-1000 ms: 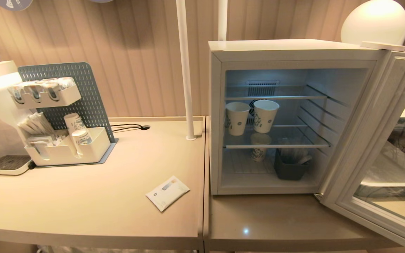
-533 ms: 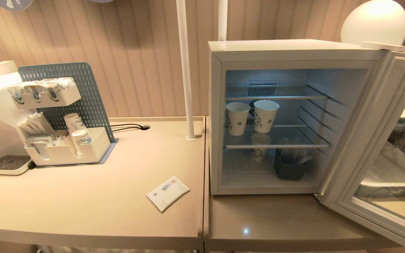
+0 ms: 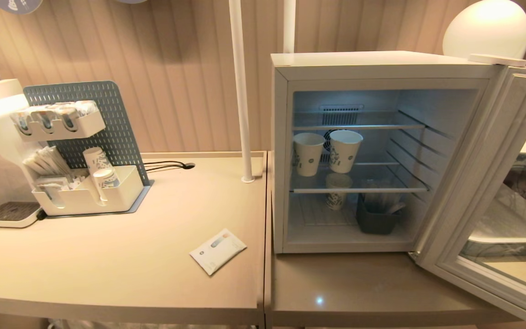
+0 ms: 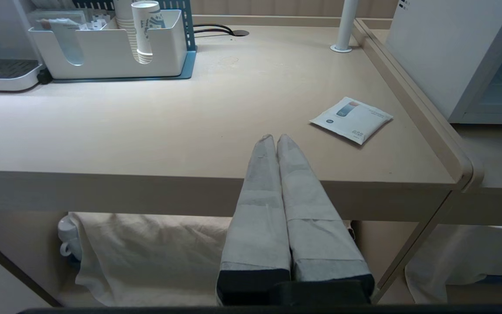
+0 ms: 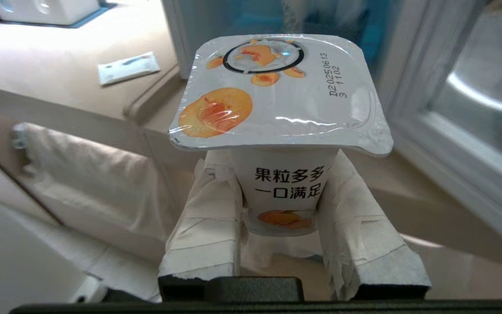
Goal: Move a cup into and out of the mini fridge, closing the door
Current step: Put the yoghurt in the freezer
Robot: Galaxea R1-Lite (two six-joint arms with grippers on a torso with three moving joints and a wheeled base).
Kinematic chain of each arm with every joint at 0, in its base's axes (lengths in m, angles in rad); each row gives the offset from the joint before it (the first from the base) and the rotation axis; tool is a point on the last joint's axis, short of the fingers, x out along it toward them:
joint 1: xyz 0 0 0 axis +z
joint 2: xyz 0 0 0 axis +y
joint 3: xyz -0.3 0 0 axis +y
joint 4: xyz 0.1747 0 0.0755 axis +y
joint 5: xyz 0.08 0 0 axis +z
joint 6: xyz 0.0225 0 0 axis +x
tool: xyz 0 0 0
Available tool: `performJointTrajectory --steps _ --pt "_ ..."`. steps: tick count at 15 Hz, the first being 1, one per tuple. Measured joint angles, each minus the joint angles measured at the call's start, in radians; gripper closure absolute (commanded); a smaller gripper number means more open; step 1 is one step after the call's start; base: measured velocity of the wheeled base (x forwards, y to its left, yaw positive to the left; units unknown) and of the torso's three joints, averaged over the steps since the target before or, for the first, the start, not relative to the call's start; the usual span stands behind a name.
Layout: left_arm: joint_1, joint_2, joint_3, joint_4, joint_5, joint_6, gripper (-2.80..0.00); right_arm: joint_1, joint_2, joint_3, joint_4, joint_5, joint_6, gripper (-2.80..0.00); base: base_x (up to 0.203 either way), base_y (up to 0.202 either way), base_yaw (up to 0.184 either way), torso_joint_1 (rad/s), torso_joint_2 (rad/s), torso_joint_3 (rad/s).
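My right gripper (image 5: 279, 174) is shut on the cup (image 5: 283, 187). The cup is small and white, with dark text, an orange fruit picture and a wide foil lid (image 5: 277, 91), and it stands upright between the taped fingers (image 5: 207, 218). It hangs in front of the table's edge. Beyond it are the mini fridge (image 5: 216, 22) and the frame of its door (image 5: 412, 96). In the head view the mini fridge (image 3: 381, 64) stands lit inside, its glass door (image 3: 486, 183) swung wide to the right. Neither arm shows there. My left gripper (image 4: 276, 138) is shut on nothing, parked low before the table's front edge.
Two tall paper cups (image 3: 308, 153) (image 3: 345, 151) stand on the fridge's middle shelf. A third paper cup (image 3: 337, 192) and a dark bin (image 3: 377, 219) stand below. A white sachet (image 3: 218, 250) lies on the table. A cup organizer (image 3: 85, 192) is at left, and a white pole (image 3: 241, 91) rises beside the fridge.
The head view stays the same apart from a slight shift of the dark shape seen through the door's glass.
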Motion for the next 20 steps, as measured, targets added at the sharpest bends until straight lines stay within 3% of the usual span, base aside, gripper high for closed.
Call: performJointTrajectory --steps 4,6,8,10,18,20 --pt "0.000 0.000 0.000 -0.001 0.001 -0.003 0.00 -0.001 -0.030 0.035 -0.056 0.004 0.061 0.00 0.000 0.000 0.000 0.000 0.00 0.000" --pt "0.000 0.000 0.001 -0.009 0.000 -0.006 0.00 -0.002 -0.053 0.074 -0.159 -0.106 0.030 0.00 0.000 0.000 0.000 0.000 0.00 0.000" --pt "0.000 0.000 0.005 -0.009 0.000 -0.007 0.00 -0.002 -0.064 0.114 -0.246 -0.267 0.005 0.00 0.000 0.000 0.000 0.000 0.00 0.000" --pt "0.000 0.000 0.005 -0.009 0.001 -0.007 0.00 -0.003 -0.069 0.130 -0.170 -0.356 0.008 0.00 0.000 0.000 0.000 0.000 0.00 0.000" --pt "0.000 0.000 0.006 -0.009 0.001 -0.007 0.00 -0.002 -0.071 0.133 -0.148 -0.345 -0.023 0.00 0.000 0.000 0.000 0.000 0.00 0.000" --pt "0.000 0.000 0.006 -0.009 0.001 -0.007 0.00 -0.001 -0.069 0.072 -0.132 -0.319 -0.039 0.00 0.000 0.000 0.000 0.000 0.00 0.000"
